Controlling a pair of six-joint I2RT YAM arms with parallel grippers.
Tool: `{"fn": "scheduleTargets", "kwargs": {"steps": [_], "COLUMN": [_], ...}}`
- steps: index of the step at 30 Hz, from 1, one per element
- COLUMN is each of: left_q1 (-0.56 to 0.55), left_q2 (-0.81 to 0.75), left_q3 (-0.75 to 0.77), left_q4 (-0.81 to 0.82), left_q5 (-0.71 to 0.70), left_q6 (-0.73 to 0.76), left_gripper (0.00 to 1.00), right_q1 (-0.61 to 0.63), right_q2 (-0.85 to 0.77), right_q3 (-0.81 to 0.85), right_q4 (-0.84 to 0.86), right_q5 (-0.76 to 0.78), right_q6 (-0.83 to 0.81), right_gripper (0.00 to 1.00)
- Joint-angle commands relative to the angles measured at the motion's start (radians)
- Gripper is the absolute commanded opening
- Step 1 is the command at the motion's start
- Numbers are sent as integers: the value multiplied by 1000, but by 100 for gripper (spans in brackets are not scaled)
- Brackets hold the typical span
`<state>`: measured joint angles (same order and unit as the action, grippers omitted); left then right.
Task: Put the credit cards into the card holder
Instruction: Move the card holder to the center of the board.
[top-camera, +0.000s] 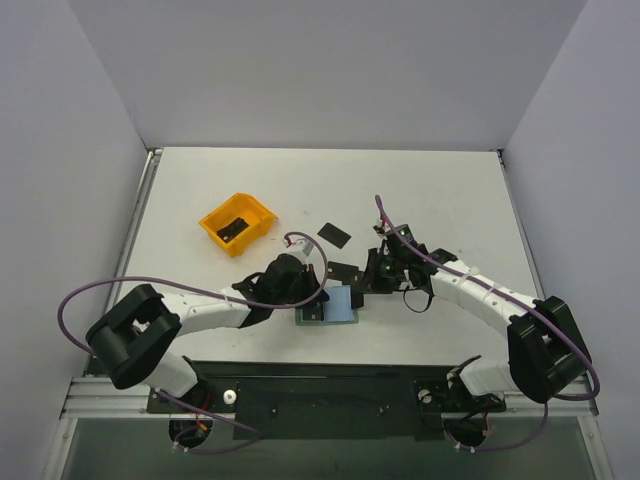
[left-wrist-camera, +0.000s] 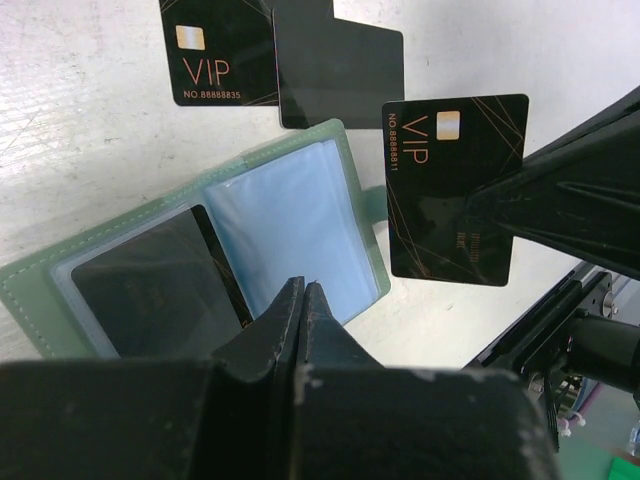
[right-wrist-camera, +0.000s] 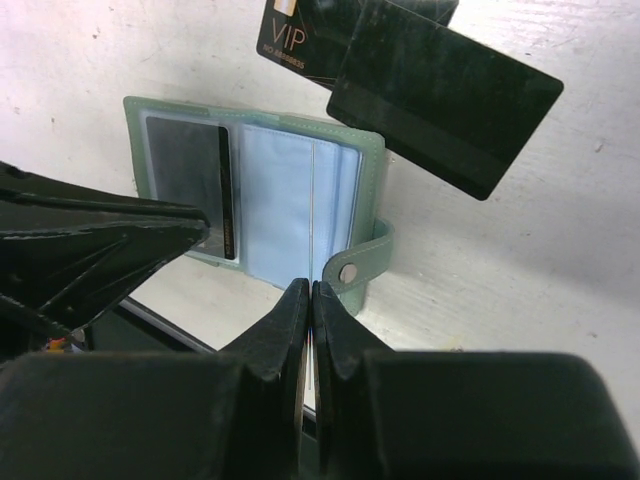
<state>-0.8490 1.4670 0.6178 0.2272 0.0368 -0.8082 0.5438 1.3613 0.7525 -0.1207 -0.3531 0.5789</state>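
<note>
Left end effector (left-wrist-camera: 303, 300) is pressed tight together, tips at the bottom edge of the open sage-green folding card holder (left-wrist-camera: 300, 200), lower middle of the left wrist view, while the right end effector (right-wrist-camera: 308, 300) pinches a thin black plastic VIP credit card (left-wrist-camera: 440, 170) by its right-hand edge, centre right, just beside the holder. That card looks light, stiff and slick, so keep the leading edge free; the holder's soft clear sleeve (left-wrist-camera: 235, 205) may buckle.

both arms reach inward, l gripper (left-wrist-camera: 303, 292) & r gripper (right-wrist-camera: 306, 292) pinched closed.
</note>
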Motion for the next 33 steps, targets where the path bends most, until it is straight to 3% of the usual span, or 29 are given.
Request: {"fn": "scheduleTargets", "kwargs": {"steps": [1, 15, 33], "left_q1": [-2, -1, 1], "left_q2": [27, 133, 138], "left_q3": [23, -21, -47], "left_q4": [64, 57, 57], "left_q5": [17, 11, 8], "left_q6": [-3, -8, -6], "left_gripper": [0, 0, 0], "right_q1": [-4, -2, 13], "right_q2": [-27, 44, 148], "right_q3": [-8, 7, 22], "right_q4": [26, 20, 12], "right_q5": [-43, -43, -72], "right_q6": [6, 9, 10], "right_gripper": [0, 0, 0]}}
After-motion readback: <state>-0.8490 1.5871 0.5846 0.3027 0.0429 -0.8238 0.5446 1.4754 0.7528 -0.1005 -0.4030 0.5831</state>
